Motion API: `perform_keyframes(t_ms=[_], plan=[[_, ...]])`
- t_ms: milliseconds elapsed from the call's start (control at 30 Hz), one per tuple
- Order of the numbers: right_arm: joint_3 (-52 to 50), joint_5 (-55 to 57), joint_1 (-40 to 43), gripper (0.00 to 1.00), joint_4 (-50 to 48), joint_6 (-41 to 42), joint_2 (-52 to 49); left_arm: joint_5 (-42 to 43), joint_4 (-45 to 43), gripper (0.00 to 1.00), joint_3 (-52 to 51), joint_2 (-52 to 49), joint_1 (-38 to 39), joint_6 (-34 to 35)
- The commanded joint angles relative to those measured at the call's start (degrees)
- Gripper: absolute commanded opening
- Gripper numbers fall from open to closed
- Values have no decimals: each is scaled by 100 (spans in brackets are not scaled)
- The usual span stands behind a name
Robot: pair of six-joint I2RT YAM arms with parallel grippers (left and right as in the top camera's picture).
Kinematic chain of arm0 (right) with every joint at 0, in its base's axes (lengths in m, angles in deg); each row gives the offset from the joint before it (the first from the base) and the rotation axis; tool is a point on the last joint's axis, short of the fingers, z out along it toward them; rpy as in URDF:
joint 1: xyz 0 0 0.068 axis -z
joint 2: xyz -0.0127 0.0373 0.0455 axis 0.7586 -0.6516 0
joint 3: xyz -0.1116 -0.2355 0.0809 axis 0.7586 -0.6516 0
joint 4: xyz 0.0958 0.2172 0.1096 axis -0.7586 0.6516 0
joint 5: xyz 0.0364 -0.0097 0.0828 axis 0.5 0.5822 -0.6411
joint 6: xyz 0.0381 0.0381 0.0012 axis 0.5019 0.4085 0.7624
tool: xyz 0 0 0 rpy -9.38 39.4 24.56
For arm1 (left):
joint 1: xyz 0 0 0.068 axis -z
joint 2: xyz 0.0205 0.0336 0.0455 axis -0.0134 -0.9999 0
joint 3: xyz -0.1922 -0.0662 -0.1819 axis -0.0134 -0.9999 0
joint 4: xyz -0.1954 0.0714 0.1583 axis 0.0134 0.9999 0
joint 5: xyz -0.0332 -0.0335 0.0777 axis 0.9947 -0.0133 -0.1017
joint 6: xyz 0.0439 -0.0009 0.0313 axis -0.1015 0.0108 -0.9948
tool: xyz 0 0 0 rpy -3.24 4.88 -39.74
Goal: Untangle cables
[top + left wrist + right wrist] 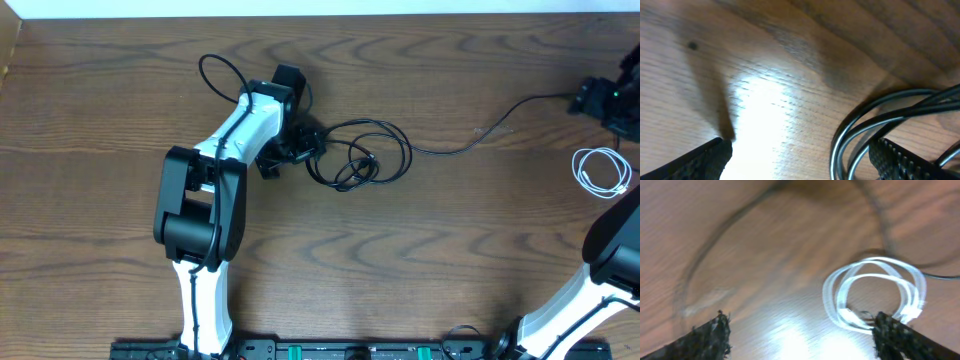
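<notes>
Black cables: a loose tangle of thin black cables (352, 160) lies on the table (100, 110), just above the middle of the overhead frame. Several loops overlap there, and one trailing strand (470, 147) runs off toward the upper right.
White cord: a small white cord (603, 170), coiled on itself, lies at the right edge of the overhead frame, well apart from the black tangle.
Left end effector: the left end effector (298, 143) sits at the left side of the tangle. In the left wrist view its fingers stand wide apart, and black loops curve between them, just beside the finger at lower right.
Right end effector: the right end effector (603, 98) is in the upper right corner, above the white coil. The blurred right wrist view shows it open and empty, with the coil close to the finger at lower right.
Strand's far end: it reaches the dark body of the right end effector, but whether it touches cannot be told.
Handling: the cables look light, limp and smooth. A pull on one loop will probably drag the whole bundle, and crossings may tighten.
Where to take hold: a single outer loop looks the better grip. The crossings in the middle are a worse choice, since two strands could be pinched together.
Plug ends: too small to pick out.
</notes>
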Motion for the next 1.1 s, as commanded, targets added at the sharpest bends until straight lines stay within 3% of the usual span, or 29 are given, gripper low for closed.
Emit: perform_keyframes(t_ms=[0,133,300,400,467,600,1067], plan=[[70,-1425,-192,91,127,-332,118,-116,105,93,332,170,-92,-227],[17,-2225,-428,93,234,-433,118,-7,109,93,350,485,-107,-225],[13,-2393,-844,96,313,-431,118,409,236,90,350,726,-105,-227],[-44,-2391,-1161,88,304,-431,118,1005,350,84,341,726,-90,-225],[-103,-2391,-1360,75,289,-417,116,1296,415,82,317,726,-42,-227],[-251,-2391,-1738,63,269,-120,116,1327,579,81,295,726,125,-273],[-1067,-2391,-3032,44,-737,743,116,1322,898,81,214,723,986,-262]])
